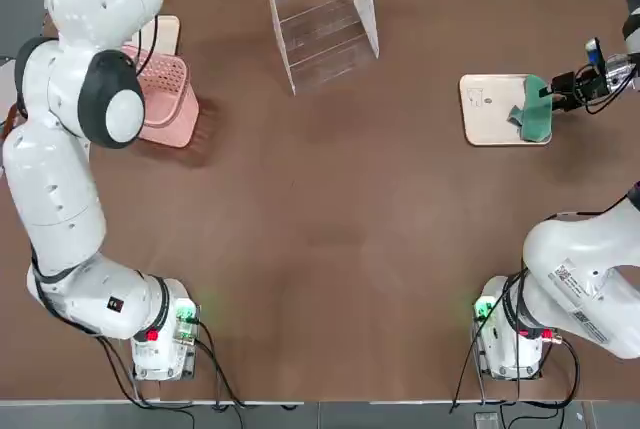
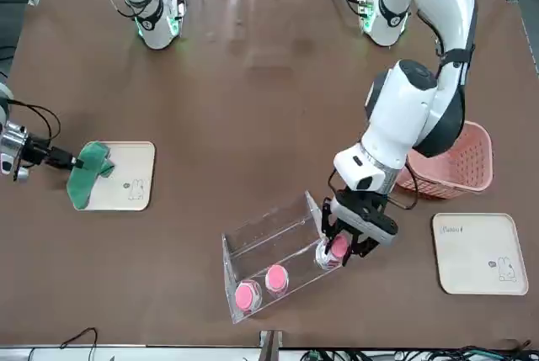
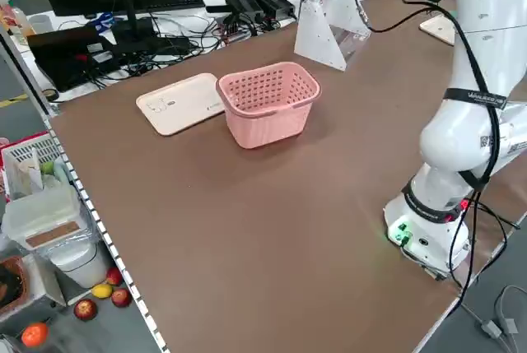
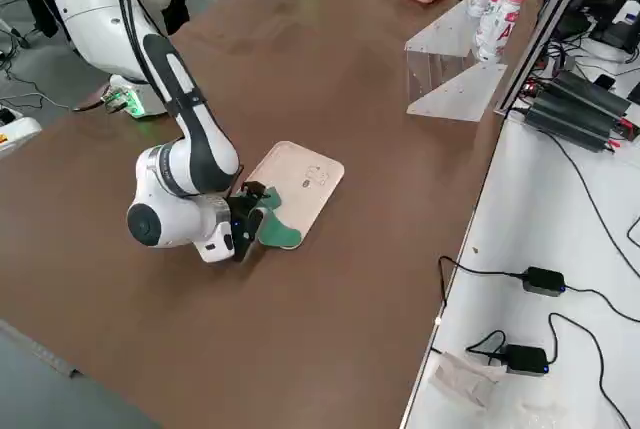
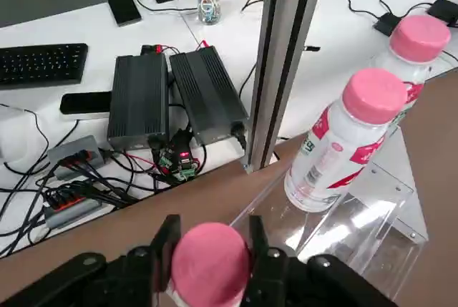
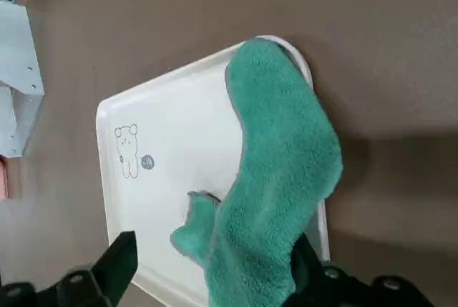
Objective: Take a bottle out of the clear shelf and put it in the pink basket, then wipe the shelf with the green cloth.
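Brown table (image 1: 330,239), cable-strewn white bench (image 4: 560,249) alongside

Pink-capped bottle (image 2: 335,252) upright in clear shelf (image 2: 274,253); green cloth (image 2: 87,172) overhanging tray.

Green cloth (image 6: 275,178) on cream tray (image 6: 172,149)
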Tool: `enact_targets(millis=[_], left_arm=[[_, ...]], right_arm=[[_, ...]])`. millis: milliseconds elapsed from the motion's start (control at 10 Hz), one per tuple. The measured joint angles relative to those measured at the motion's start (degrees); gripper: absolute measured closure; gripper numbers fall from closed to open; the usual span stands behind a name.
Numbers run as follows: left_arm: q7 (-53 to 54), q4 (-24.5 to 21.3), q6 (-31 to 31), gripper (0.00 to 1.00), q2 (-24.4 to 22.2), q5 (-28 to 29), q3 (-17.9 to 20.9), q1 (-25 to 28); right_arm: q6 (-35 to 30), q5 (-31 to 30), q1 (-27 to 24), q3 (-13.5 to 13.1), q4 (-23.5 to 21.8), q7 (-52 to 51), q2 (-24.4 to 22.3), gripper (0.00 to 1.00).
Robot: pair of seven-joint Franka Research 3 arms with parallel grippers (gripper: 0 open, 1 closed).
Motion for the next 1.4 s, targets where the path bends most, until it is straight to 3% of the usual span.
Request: enact_targets(millis=[400,700,800,1000,1200,1300,1400], left_arm=[[-5.2,0.6,-0.5,0.57,-3.5,0.0,0.0,0.3],[-5.5,1.2,-13.2,0.57,-10.4,0.2,0.7,2.8],[-6.8,1.2,-18.6,0.57,-12.7,0.1,0.8,5.2],[-9.1,0.9,-29.9,0.57,-14.1,-5.1,1.0,12.4],[-1.6,0.3,-37.6,0.57,-14.9,-7.6,0.9,20.9],[2.5,-0.4,-39.5,0.57,-16.3,-7.8,0.9,24.7],[5.0,-2.3,-39.7,0.57,-18.4,-7.9,0.9,27.7]], right_arm=[[0.1,0.0,0.1,0.0,0.0,0.8,0.0,0.04],[1.3,0.0,0.2,0.0,-0.3,0.8,0.3,0.04],[1.5,0.0,0.3,0.0,-0.4,0.8,0.4,0.04],[1.7,0.0,0.5,0.0,-0.5,0.8,0.5,0.05],[1.8,0.1,0.5,0.0,-0.6,0.8,0.8,0.09],[2.0,0.1,0.5,0.0,-0.6,0.8,0.9,0.15],[2.1,0.1,0.5,0.0,-0.7,0.8,1.0,0.31]])
